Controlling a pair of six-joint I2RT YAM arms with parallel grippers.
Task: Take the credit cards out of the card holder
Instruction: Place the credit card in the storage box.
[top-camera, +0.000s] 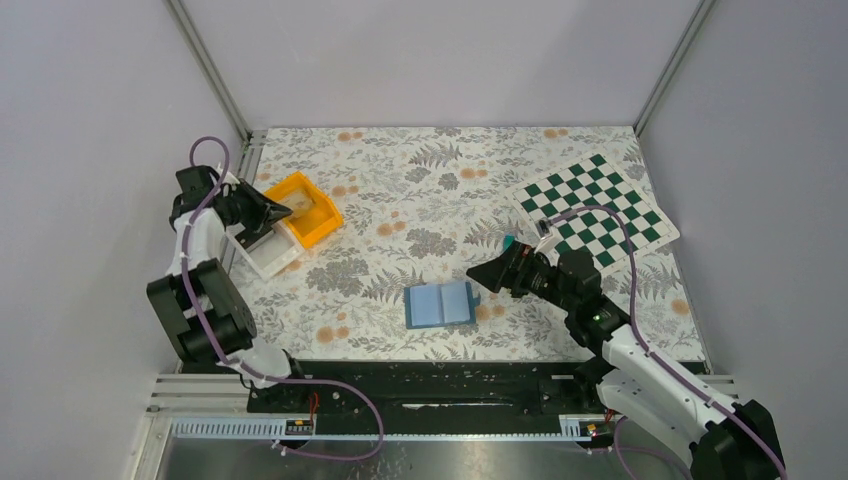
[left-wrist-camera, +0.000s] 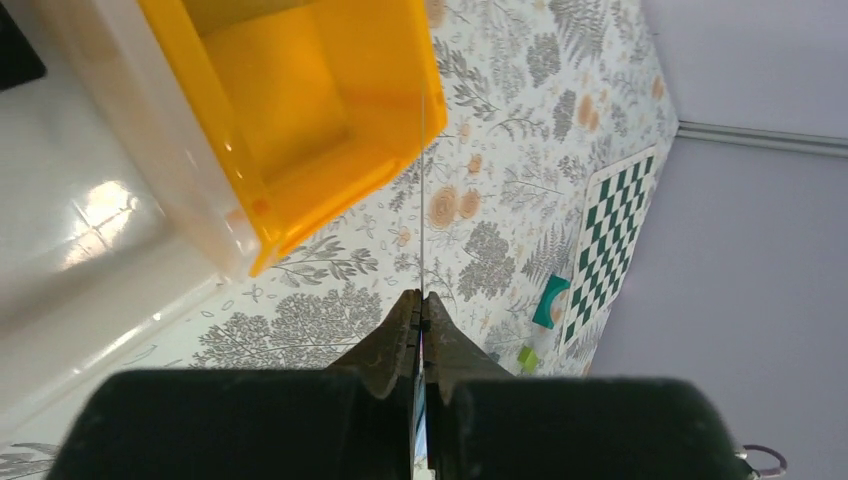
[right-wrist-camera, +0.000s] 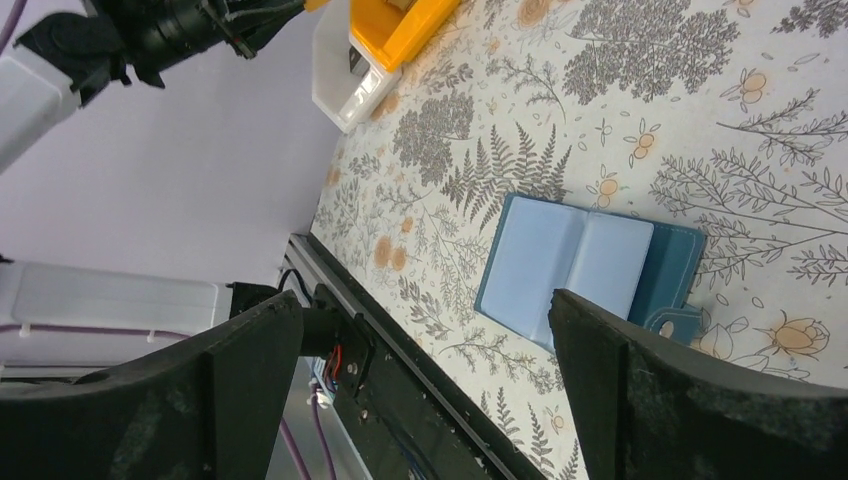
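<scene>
Left hand (left-wrist-camera: 421, 300) pinches credit card (left-wrist-camera: 422, 200) edge-on by orange bin (left-wrist-camera: 330, 180), far-left corner, likely for dropping; right hand (right-wrist-camera: 425, 310) spread above card holder (right-wrist-camera: 570, 255).

A robot test cell in a lab, not a home. Plain pale grey panel walls (top-camera: 430, 60), held by silver aluminium frame struts (top-camera: 208, 70), box in a table under a fern-and-flower printed cloth (top-camera: 420, 190). Behind the left claw (top-camera: 280, 212) and the right claw (top-camera: 478, 272), both arms are bolted to a black metal mounting rail (top-camera: 430, 385), with thin purple cables (top-camera: 209, 139) looping loose. Beyond the right claw lies a green-and-white chequered mat (top-camera: 598, 208). An orange plastic bin (top-camera: 318, 225) and a white plastic bin (top-camera: 270, 262) sit beneath the left claw.
</scene>
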